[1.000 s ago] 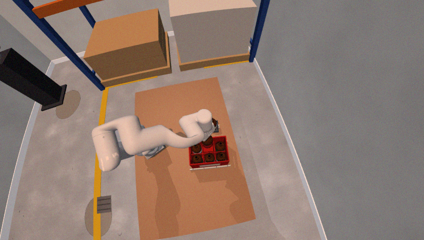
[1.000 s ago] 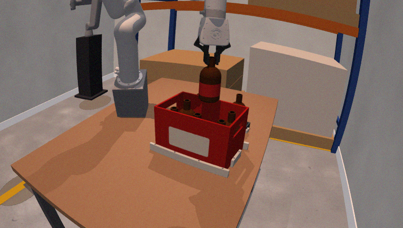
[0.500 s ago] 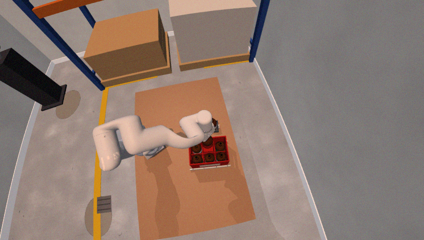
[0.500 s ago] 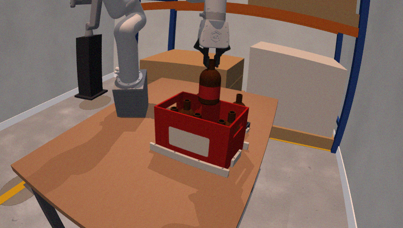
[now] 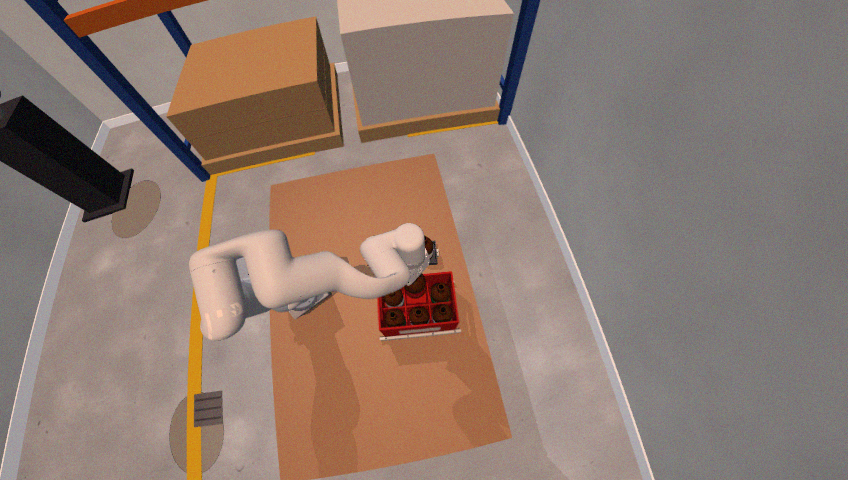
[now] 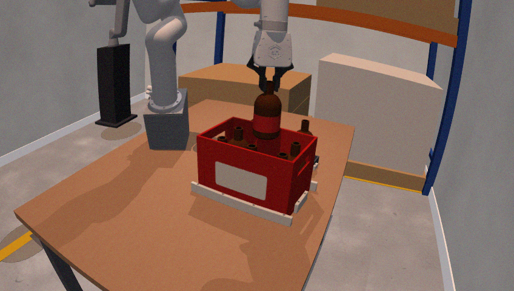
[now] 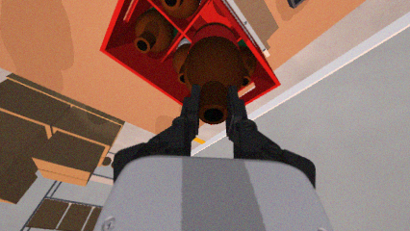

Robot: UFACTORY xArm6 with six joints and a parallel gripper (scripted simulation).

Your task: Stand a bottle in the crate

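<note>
My pincer (image 6: 270, 83) (image 7: 213, 96): narrowed to part of its range, firm on the neck of the red-labelled bottle (image 5: 415, 286) (image 6: 267, 119) (image 7: 215, 64).
Held bottle: about upright over the crate (image 5: 457, 303) (image 6: 248, 158) (image 7: 144, 75), its base around rim height, above the middle cell of the tray-side row.
Risk at the base: if I come down off centre, it could catch a divider or the rim, tip in my grip or drag the crate.
Risk at the neck: I hold only the top, so a knock low down could swing the body; letting go early would drop it.
Neighbours: five bottles stand in the other cells; my fingers could clip their necks as I sink or open.
Crate surround: pale strips (image 5: 420, 334) (image 6: 241, 204) lie along its foot and may limit sliding.
Tray (image 5: 433, 259) (image 6: 316, 159): just beyond the crate, mostly hidden; one bottle (image 6: 305, 127) shows there, the second I cannot make out.
</note>
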